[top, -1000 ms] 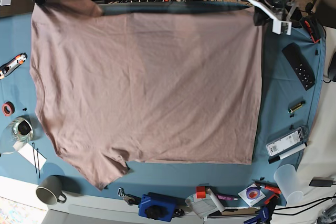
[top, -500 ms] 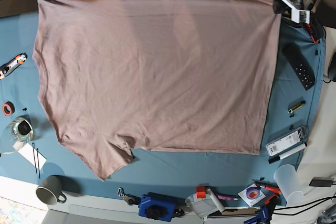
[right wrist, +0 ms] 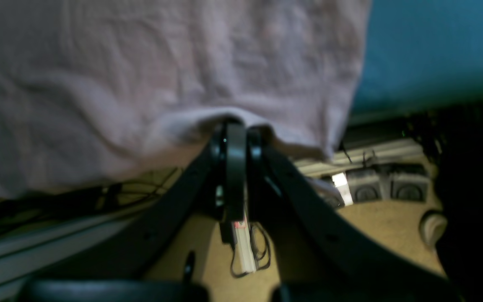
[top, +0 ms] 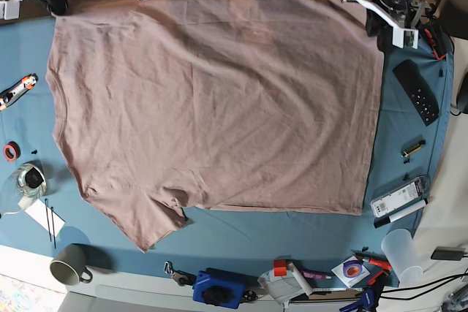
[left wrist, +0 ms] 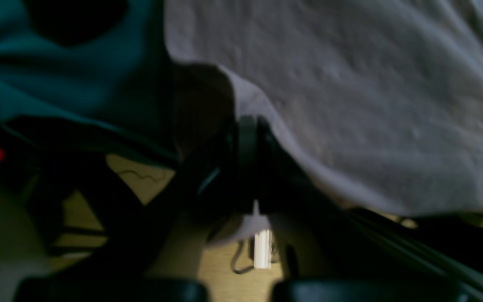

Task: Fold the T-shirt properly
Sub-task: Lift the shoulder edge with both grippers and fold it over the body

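- T-shirt (top: 212, 100) lies spread over the teal table cloth (top: 406, 118), its far edge raised at twelve o'clock so the cloth stretches flat.
- My left gripper (left wrist: 247, 138) is clamped on the far corner at one o'clock.
- My right gripper (right wrist: 235, 134) pinches the corner at eleven o'clock; the matched grips keep the edge taut for folding.
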